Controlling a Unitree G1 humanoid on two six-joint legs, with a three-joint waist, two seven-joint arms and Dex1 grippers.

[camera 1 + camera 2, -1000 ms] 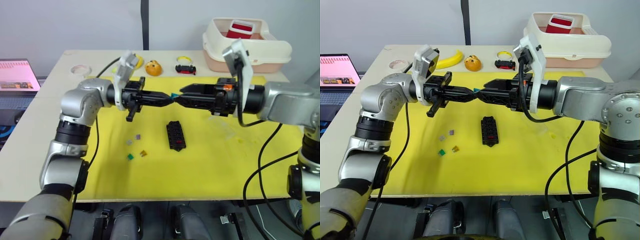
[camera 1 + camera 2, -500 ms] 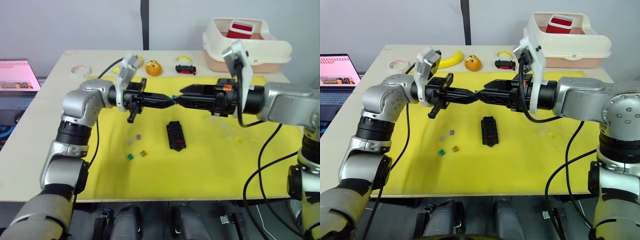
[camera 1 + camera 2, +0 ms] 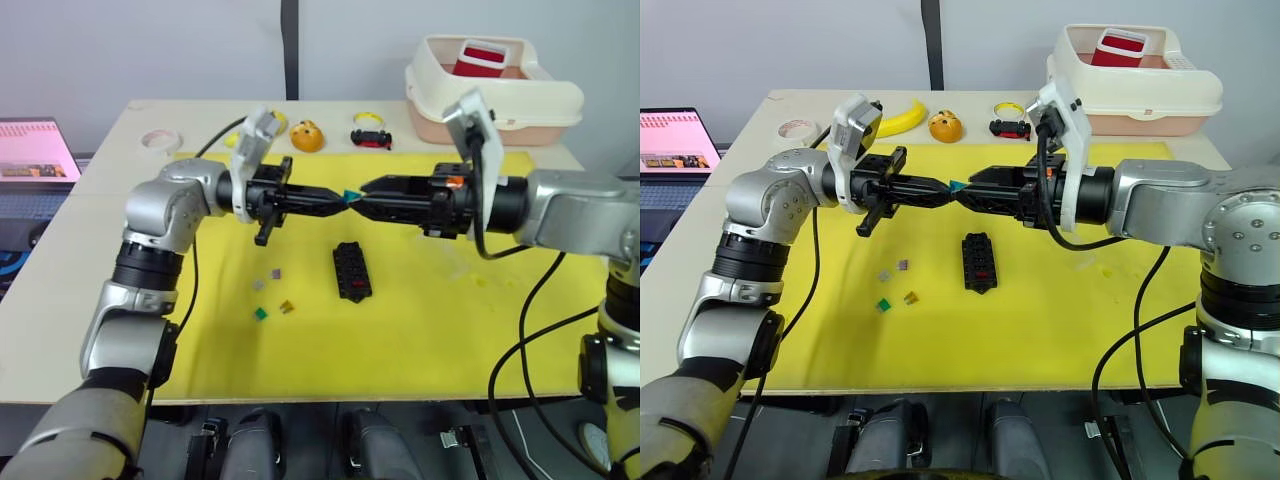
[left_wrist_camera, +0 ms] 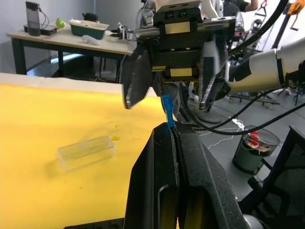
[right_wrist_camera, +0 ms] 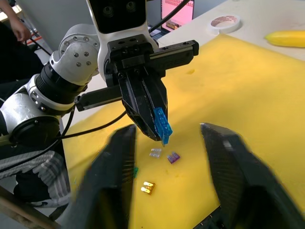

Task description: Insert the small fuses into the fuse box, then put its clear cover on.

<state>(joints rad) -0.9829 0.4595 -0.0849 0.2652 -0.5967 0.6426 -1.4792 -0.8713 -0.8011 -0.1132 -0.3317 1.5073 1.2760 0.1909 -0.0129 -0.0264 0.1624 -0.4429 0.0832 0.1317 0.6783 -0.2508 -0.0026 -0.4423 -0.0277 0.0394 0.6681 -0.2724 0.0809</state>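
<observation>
My left gripper (image 3: 341, 199) is shut on a teal small fuse (image 3: 350, 195), held in the air above the yellow mat. My right gripper (image 3: 366, 197) faces it tip to tip and is open, its fingers (image 5: 119, 148) standing on either side of the teal fuse (image 5: 162, 126) without touching it. Below them the black fuse box (image 3: 352, 271) lies on the mat with a red fuse in one slot. Several loose small fuses lie to its left: purple (image 3: 276, 270), grey (image 3: 258, 285), amber (image 3: 286, 306) and green (image 3: 260, 313). The clear cover (image 4: 86, 151) lies on the mat under my right arm.
A cream bin (image 3: 500, 100) holding a red object stands at the back right. Along the back edge are a banana (image 3: 902, 117), an orange toy (image 3: 306, 135), a small toy car (image 3: 370, 138) and a tape roll (image 3: 158, 139). A laptop (image 3: 35, 150) is at far left.
My right gripper has closed slightly, and the teal fuse shows more plainly between the two tips. The left gripper still holds the fuse in nearly the same place.
</observation>
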